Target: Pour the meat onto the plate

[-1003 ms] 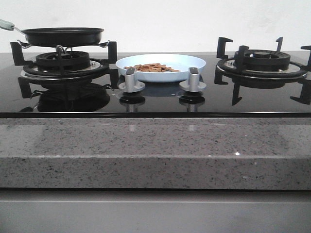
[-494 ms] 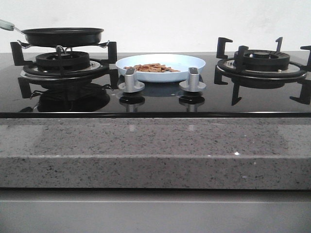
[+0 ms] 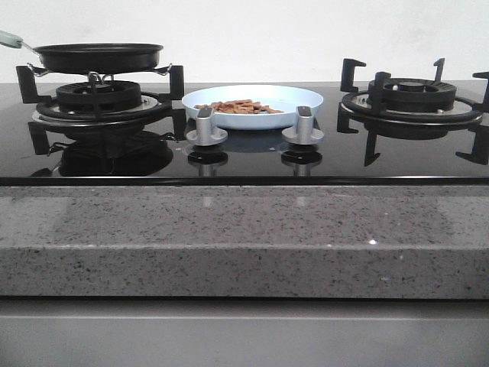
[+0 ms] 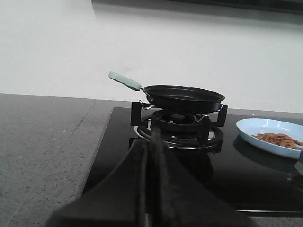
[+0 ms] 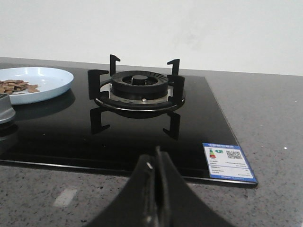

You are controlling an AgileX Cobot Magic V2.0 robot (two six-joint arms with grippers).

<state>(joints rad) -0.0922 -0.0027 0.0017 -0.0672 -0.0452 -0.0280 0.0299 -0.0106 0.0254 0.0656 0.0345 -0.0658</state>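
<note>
Both pincers, left pincer [image 4: 150, 208] and right pincer [image 5: 156, 198], sit clenched on nothing, drawn back over the worktop [image 3: 244, 237]. Little can go wrong now unless an arm swings in and knocks the plate [image 3: 294, 98]. Its meat [image 3: 237, 107] lies in a loose reddish-brown heap. Nearby, the black frying pan [image 3: 98, 55] rests on the left burner.

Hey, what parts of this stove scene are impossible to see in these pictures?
- Inside of the pan: front and left wrist views sit too low; its rim hides any leftovers.
- Pan handle: cut off by the front view's left edge.
- Meat pieces: too small to count.
- Plate: cropped in both wrist views.
- Sticker text: too small to read.
</note>
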